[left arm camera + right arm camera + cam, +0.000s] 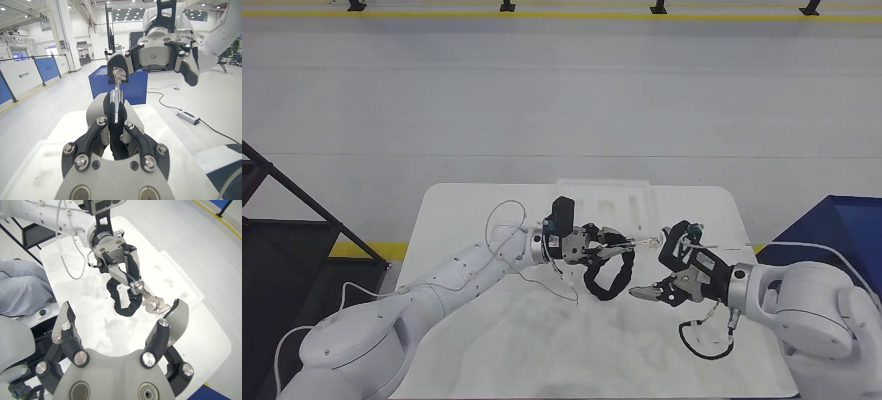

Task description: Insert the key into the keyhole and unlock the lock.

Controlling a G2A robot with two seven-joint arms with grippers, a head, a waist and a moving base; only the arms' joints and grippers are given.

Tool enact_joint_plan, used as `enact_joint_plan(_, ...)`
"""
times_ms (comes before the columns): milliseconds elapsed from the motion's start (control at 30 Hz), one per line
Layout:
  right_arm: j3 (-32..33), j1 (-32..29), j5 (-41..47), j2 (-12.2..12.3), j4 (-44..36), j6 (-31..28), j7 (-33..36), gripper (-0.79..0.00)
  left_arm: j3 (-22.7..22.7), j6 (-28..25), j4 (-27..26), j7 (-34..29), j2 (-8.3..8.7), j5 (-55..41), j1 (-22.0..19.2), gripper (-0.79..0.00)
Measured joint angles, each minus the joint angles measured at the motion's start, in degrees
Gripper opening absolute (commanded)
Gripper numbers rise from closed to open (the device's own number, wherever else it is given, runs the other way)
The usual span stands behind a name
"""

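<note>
Left gripper [113, 108] is clamped hard on the lock [116, 98] — the chrome barrel is pinched btw. its two black pads, w/ nothing else in its grip. Right gripper [122, 308] is spread wide and holds nothing. One finger pad sits at the key's head, touching or just beside it, can't tell which. The other finger is well apart from it.

Progress: insertion looks done. The key [151, 304] has its blade seated in the keyhole at the barrel's end, and its head sticks out toward the right gripper. What's left, prob., is pinching the head and turning it. Nothing shows the lock released, and whether the cable end is latched can't be made out.

Looks: the lock is a short, shiny cylinder. A thick cable [122, 310] in black fabric hangs off it in a loose loop above the table [492, 330]. The key is flat silver metal, and the head seems doubled, maybe w/ a ring or a second key on it.

Place: in the top view, lock and key are held in the air just right of frame centre, btw. the two grippers. A white foam tray [602, 195] lies on the table beyond them, toward the upper part of the frame.
</note>
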Motion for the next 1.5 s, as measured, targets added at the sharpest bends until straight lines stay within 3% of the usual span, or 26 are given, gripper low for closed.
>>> enact_joint_plan(233, -1.17, -0.23, -3.55, 0.25, -1.48, -1.28, -2.21, 0.000, -0.10, -1.35, 0.28, -1.35, -0.06, -0.92, 0.22, -0.785)
enact_joint_plan(867, -4.66, 0.81, -5.83, 1.15, -2.35, -1.36, 2.44, 0.000, 0.00, -2.06, 0.50, -2.05, -0.91, 1.84, -0.02, -0.785)
enact_joint_plan(1000, -3.20, 1.62, -5.60, 1.58, -1.58, -3.33, 3.61, 0.000, 0.00, -2.18, 0.82, -2.18, -0.78, 1.81, -0.26, -0.785)
enact_joint_plan(1100, -1.86, 2.76, -8.40, 1.99, -1.61, -8.21, 2.21, 0.000, 0.00, -2.56, 0.69, -2.56, -0.50, 1.81, -0.52, -0.785)
enact_joint_plan(1133, -1.60, 2.94, -9.40, 2.06, -1.40, -9.82, 1.08, -0.025, 0.00, -2.74, 0.56, -2.74, -0.42, 1.87, -0.57, -0.785)
enact_joint_plan(1167, -1.38, 3.12, -10.50, 2.13, -1.18, -11.54, -0.24, -0.117, 0.00, -2.93, 0.38, -2.93, -0.33, 1.94, -0.61, -0.785)
enact_joint_plan(1233, -1.17, 3.45, -13.37, 2.28, -0.44, -15.74, -3.52, -0.422, 0.00, -3.42, -0.04, -3.42, -0.13, 2.01, -0.67, -0.785)
enact_joint_plan(1333, -1.41, 3.78, -17.29, 2.41, 0.45, -20.57, -8.01, -0.539, 0.00, -4.09, -0.57, -4.09, 0.11, 1.76, -0.64, -0.785)
enact_joint_plan(1500, -2.55, 4.35, -24.00, 2.58, 0.31, -24.59, -12.25, -0.585, -0.01, -4.96, -1.20, -4.97, 0.35, 1.14, -0.58, -0.785)
